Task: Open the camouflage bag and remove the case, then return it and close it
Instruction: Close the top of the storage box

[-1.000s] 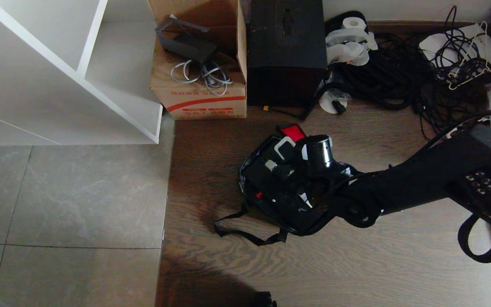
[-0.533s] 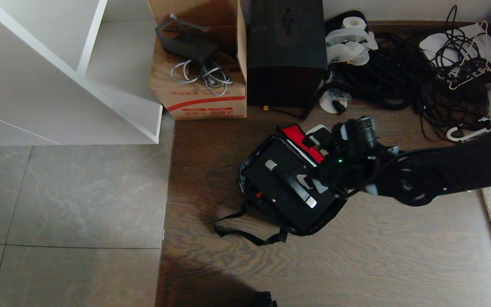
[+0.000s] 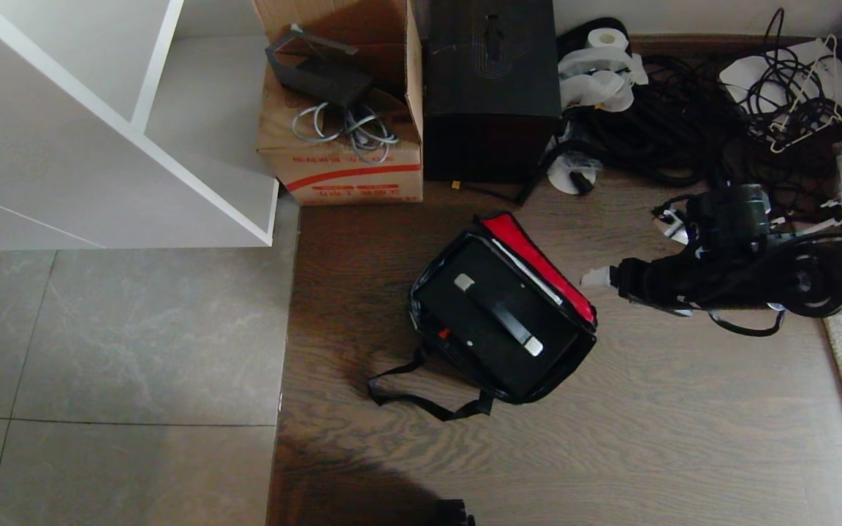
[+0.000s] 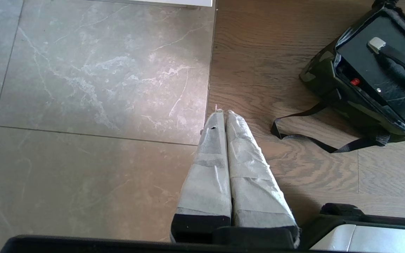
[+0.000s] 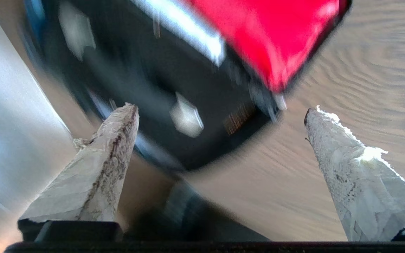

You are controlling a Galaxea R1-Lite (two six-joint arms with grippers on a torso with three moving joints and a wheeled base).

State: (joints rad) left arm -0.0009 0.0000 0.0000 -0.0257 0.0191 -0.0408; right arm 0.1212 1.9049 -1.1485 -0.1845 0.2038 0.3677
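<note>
Wood floor on the right, grey tile on the left, white shelf unit at far left. Against the back wall, cardboard box with grey cables on top, tall black box just beside it, then a big tangle of black cables with white rolls. Camouflage bag lying mid-floor on the wood, unzipped, red-lined flap folded up on the side facing the right arm, black straps trailing toward the tile. Black case sitting inside the bag, handle up with silver end mounts, handle running diagonally. Right gripper off to the right of the bag, near but apart from it, low over the wood, pointing at the flap; taped fingers spread wide with nothing between them, bag and red flap blurred beyond. Left gripper parked over the tile-wood seam, well clear of the bag, taped fingers pressed together, empty.
</note>
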